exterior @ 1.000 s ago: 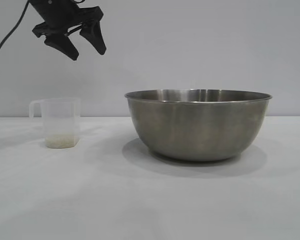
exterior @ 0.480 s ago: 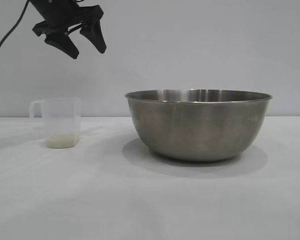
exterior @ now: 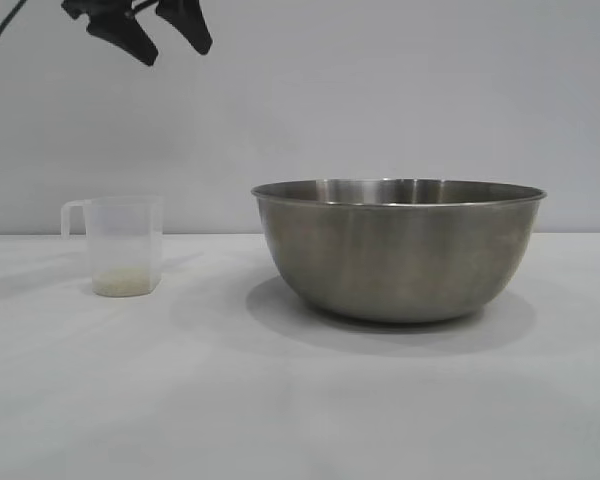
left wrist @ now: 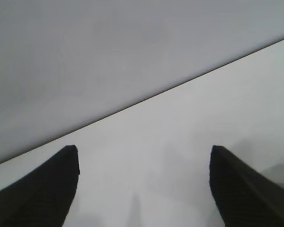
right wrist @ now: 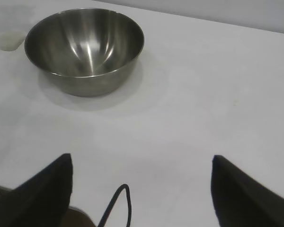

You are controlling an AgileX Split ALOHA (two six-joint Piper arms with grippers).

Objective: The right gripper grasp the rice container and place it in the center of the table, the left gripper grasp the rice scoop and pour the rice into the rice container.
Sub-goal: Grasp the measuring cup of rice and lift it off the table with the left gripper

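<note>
We judge the task near its end: the rice container (exterior: 398, 248) stands upright mid-worktop (exterior: 280, 400), and the rice scoop (exterior: 123, 245) sits upright beside it on the left-arm side, well apart, with only a thin layer of rice (exterior: 123, 283) in its bottom. Whether rice lies in the container we cannot tell. High above the scoop, the left tool (exterior: 155, 30) hangs wide, holding nothing. The right tool (right wrist: 141, 189), well away from the container, is wide and empty too
</note>
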